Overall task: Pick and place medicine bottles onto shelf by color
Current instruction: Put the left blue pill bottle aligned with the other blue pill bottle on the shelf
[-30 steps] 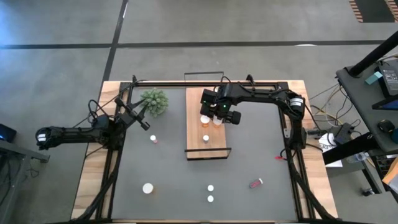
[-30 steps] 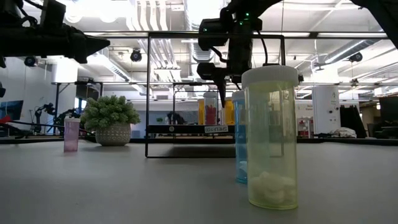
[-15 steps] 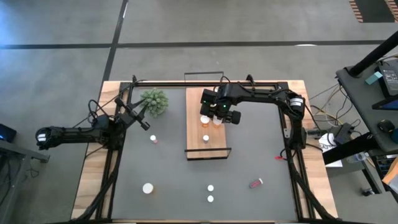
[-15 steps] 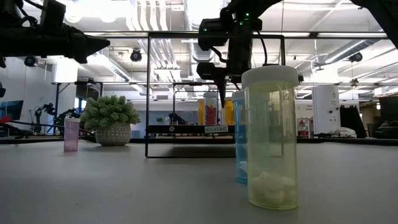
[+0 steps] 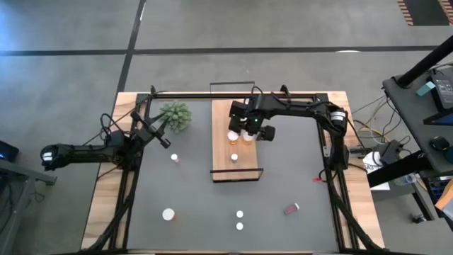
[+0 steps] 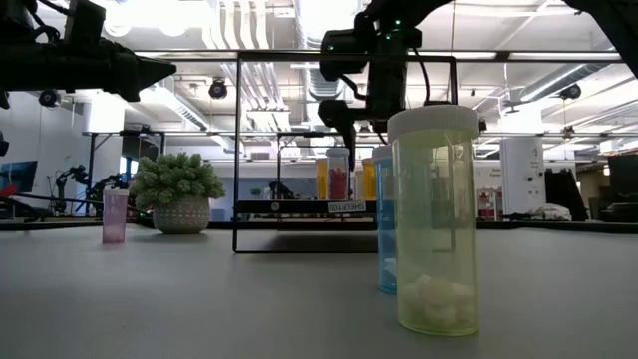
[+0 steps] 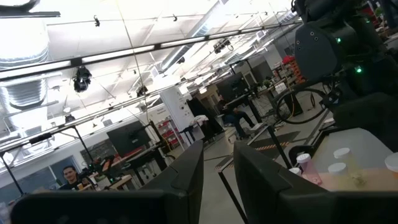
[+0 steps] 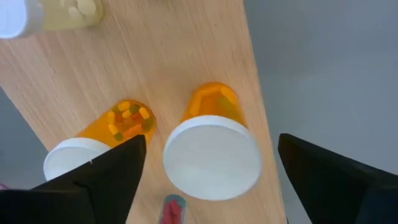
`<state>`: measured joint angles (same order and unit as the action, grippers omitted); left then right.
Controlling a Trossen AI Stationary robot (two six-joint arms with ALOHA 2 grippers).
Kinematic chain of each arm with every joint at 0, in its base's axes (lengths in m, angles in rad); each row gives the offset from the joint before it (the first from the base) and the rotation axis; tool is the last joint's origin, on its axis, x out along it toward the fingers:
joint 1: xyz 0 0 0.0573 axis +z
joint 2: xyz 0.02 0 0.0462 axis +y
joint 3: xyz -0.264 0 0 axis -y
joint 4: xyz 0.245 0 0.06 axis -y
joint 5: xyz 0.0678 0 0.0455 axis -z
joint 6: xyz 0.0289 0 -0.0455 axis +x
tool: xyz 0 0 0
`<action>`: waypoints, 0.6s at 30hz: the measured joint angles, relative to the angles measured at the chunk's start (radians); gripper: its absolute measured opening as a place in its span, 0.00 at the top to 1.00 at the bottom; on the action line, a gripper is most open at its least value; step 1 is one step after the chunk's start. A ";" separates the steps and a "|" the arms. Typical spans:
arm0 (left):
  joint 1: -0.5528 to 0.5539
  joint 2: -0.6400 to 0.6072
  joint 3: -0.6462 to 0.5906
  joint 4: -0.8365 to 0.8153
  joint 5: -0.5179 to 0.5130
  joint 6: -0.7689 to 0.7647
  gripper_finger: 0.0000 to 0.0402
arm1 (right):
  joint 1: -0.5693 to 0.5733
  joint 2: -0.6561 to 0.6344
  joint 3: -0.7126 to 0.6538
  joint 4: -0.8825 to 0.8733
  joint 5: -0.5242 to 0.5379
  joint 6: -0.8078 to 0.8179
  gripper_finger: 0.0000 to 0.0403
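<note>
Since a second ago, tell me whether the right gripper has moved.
No. The right gripper has stayed in place, but its fingers opened around an orange bottle.

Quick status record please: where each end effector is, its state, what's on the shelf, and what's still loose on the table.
right end effector: open, above the shelf, straddling an orange bottle without holding it
left end effector: slightly open, empty, raised at the table's left, near the plant
shelf: bottles grouped at its far half, one more nearer the front rail
beside the straddled bottle: second orange bottle, upright
loose on table: pink bottle, large whitish bottle, two small bottles, red bottle on its side
</note>
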<state>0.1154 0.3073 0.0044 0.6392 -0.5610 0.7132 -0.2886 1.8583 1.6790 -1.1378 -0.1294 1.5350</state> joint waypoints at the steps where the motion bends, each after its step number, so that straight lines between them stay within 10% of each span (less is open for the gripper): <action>1: 0.000 0.000 0.000 0.000 0.000 0.000 0.82 | 0.000 -0.009 0.000 -0.008 0.000 -0.001 0.11; 18: 0.000 0.000 0.000 0.000 0.000 0.000 0.82 | 0.222 -0.313 -0.001 -0.350 0.265 0.201 0.10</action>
<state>0.1150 0.3073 0.0040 0.6392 -0.5613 0.7132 -0.0670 1.5450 1.6783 -1.4880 0.1361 1.7365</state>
